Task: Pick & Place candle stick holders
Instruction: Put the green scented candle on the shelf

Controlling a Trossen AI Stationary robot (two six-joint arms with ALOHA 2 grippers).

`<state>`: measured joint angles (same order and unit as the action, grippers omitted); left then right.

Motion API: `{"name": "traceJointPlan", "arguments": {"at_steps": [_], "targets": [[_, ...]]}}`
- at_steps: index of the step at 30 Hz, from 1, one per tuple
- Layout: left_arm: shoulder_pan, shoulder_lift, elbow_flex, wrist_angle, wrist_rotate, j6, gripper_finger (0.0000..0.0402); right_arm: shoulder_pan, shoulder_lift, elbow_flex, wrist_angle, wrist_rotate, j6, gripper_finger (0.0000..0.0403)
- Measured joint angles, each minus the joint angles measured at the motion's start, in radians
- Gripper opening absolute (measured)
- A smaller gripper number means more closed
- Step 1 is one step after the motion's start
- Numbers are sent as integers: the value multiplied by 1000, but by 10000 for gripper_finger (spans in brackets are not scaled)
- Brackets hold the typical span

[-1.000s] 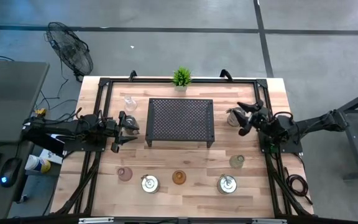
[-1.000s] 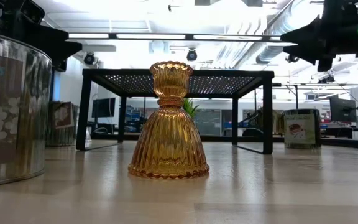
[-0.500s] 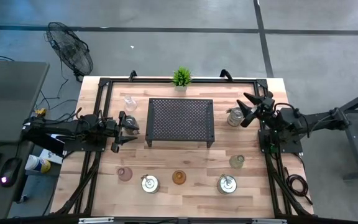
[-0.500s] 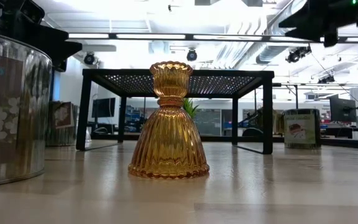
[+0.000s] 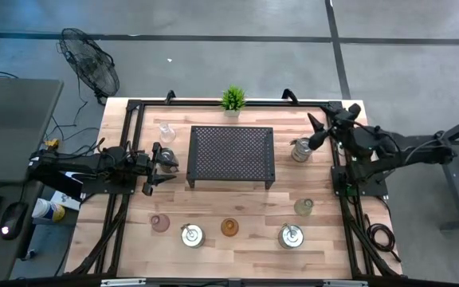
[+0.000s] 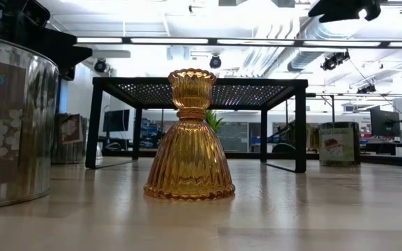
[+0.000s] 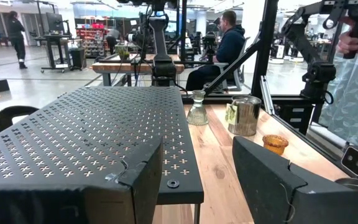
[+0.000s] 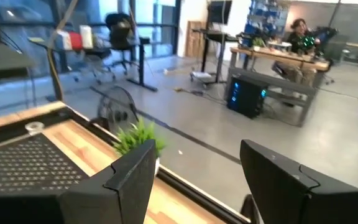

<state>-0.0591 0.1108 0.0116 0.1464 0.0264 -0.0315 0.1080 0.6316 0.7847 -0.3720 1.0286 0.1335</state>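
High view: right gripper (image 5: 319, 131) raised near the table's far right corner, fingers spread, empty — just beside a silver holder (image 5: 300, 149) right of the black rack (image 5: 231, 153). Left gripper (image 5: 159, 166) waits left of the rack, fingers apart. Front row: pink holder (image 5: 159, 222), amber holder (image 5: 229, 227), two silver ones. Only the low view shows the amber holder's ribbed, upright shape (image 6: 190, 138); the right wrist view shows the potted plant (image 8: 137, 138) beyond the rack.
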Motion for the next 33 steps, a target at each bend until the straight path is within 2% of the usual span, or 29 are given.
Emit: {"name": "traceJointPlan", "arguments": {"at_steps": [9, 15, 27, 33], "targets": [[0, 0, 0, 0, 0, 0, 188, -250, 147, 219, -435, -313, 214, 226], [0, 0, 0, 0, 0, 0, 188, -430, 243, 312, -623, -497, 302, 226], [0, 0, 0, 0, 0, 0, 188, -676, 427, 335, -827, -825, 435, 226], [0, 0, 0, 0, 0, 0, 188, -755, 517, 335, -945, -882, 430, 226]]}}
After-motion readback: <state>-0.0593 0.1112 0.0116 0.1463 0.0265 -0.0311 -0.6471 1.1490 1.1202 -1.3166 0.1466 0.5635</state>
